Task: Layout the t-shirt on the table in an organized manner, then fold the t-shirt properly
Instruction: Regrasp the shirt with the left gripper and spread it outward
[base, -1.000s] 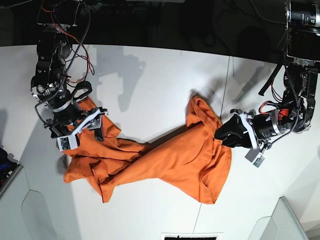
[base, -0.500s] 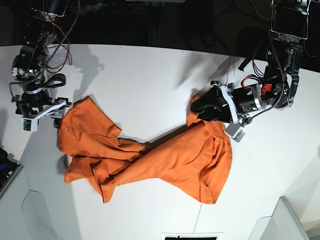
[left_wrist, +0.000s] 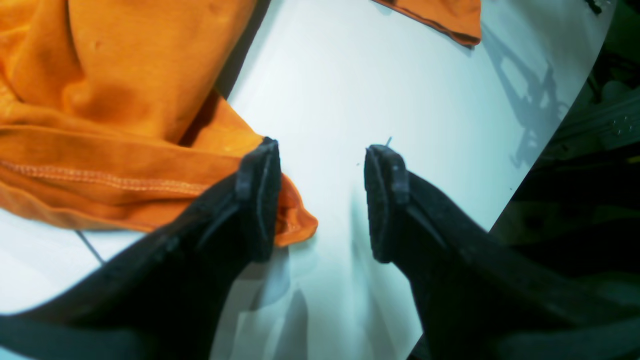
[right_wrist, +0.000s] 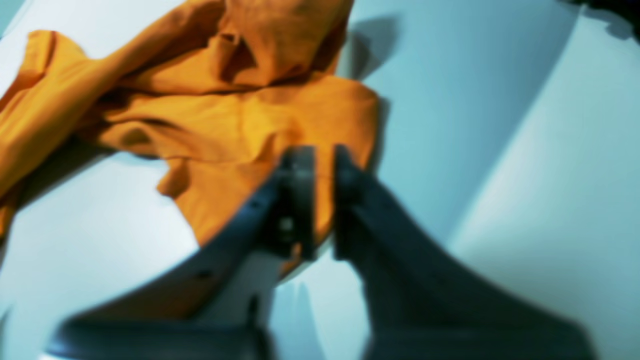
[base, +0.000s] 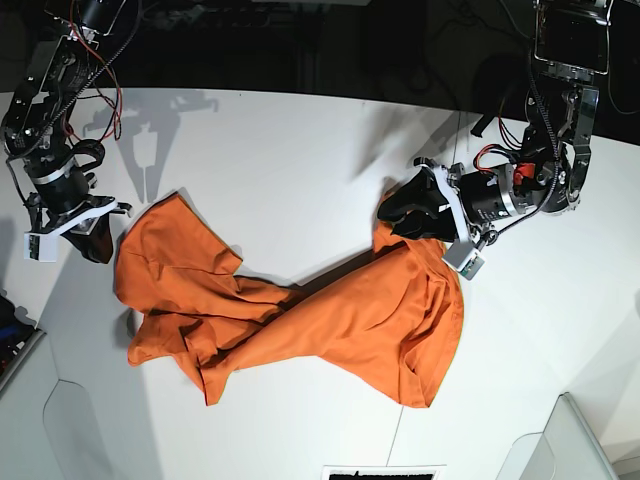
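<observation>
While the t-shirt (base: 300, 310) lies twisted in a rumpled band across the middle of the table (base: 290, 150), only the right arm has shifted off it within the last second. At the base view's left, the right gripper (base: 95, 240), which a second ago stood spread over the cloth, has pulled back to the sleeve's outer edge, and its jaws now sit together; whether they pinch the hem is unclear in the blurred wrist view. At right, the left gripper (left_wrist: 320, 195) has swung from the shirt's side up to its top corner, jaws apart, both fingers hovering well above the cloth, nothing gripped. Spreading the garment appears barely begun; folding has not started.
</observation>
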